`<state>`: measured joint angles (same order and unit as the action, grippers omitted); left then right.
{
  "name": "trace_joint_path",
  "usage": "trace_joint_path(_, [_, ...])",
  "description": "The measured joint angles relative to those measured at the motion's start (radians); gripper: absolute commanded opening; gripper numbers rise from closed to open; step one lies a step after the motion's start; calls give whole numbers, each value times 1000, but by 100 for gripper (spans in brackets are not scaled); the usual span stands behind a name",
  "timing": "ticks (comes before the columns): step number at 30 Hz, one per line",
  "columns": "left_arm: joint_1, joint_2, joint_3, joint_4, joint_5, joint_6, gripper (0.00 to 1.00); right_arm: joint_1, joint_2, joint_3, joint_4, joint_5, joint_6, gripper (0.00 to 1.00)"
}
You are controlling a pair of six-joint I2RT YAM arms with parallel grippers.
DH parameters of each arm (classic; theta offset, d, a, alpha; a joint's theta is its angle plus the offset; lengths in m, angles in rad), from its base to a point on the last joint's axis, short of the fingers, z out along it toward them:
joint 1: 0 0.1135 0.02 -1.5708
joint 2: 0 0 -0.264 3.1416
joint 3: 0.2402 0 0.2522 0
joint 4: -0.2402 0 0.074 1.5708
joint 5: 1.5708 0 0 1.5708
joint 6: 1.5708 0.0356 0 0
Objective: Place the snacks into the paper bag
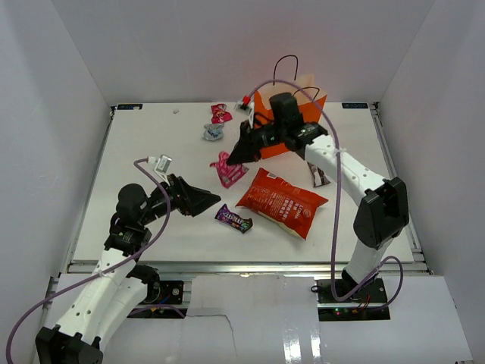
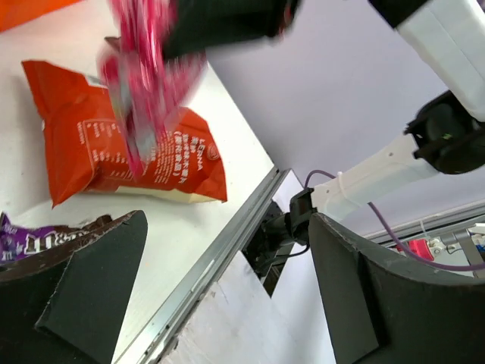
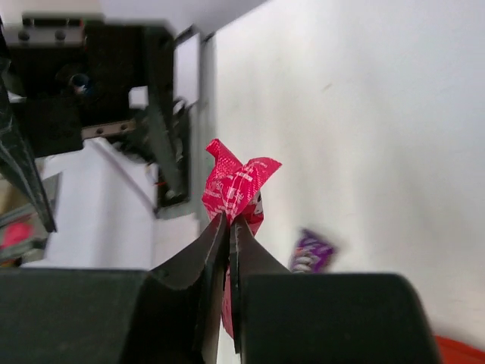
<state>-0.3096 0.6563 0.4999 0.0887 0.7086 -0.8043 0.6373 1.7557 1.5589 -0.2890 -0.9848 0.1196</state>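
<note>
My right gripper (image 1: pixel 235 155) is shut on a pink wrapped snack (image 1: pixel 229 171) and holds it off the table, left of the orange paper bag (image 1: pixel 267 101); the wrist view shows the jaws pinching the wrapper (image 3: pixel 235 186). The red-orange chip bag (image 1: pixel 282 201) lies flat mid-table. A purple candy (image 1: pixel 233 218) lies just left of it. My left gripper (image 1: pixel 206 202) is open and empty, held high near the purple candy (image 2: pixel 30 241). Its view shows the chip bag (image 2: pixel 91 144) and the hanging pink snack (image 2: pixel 148 91).
A second pink candy (image 1: pixel 220 113) and a silver-blue one (image 1: pixel 213 132) lie at the back. A dark brown bar (image 1: pixel 318 176) lies under the right forearm. A small white wrapper (image 1: pixel 161 161) lies at left. The table's front rail (image 2: pixel 220 250) shows in my left gripper's view.
</note>
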Motion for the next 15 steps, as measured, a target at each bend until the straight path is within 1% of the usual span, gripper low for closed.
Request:
trace_joint_path(3, [0, -16, 28, -14, -10, -6, 98, -107, 1, 159, -24, 32, -80, 8])
trace_joint_path(5, [0, -18, 29, -29, -22, -19, 98, -178, 1, 286, -32, 93, -129, 8])
trace_joint_path(6, [0, -14, 28, -34, -31, -31, 98, -215, 1, 358, -29, 145, -158, 8])
trace_joint_path(8, [0, 6, 22, -35, -53, -60, 98, -253, -3, 439, -21, 232, -199, 8])
trace_joint_path(9, [0, 18, 15, -34, -66, -75, 98, -267, -9, 484, -14, 305, -241, 8])
trace_joint_path(12, [0, 74, -19, -36, -105, -127, 98, -267, -31, 515, 25, 457, -323, 8])
trace_joint_path(15, [0, 147, -37, -57, -146, -178, 98, -263, -29, 515, 53, 565, -391, 8])
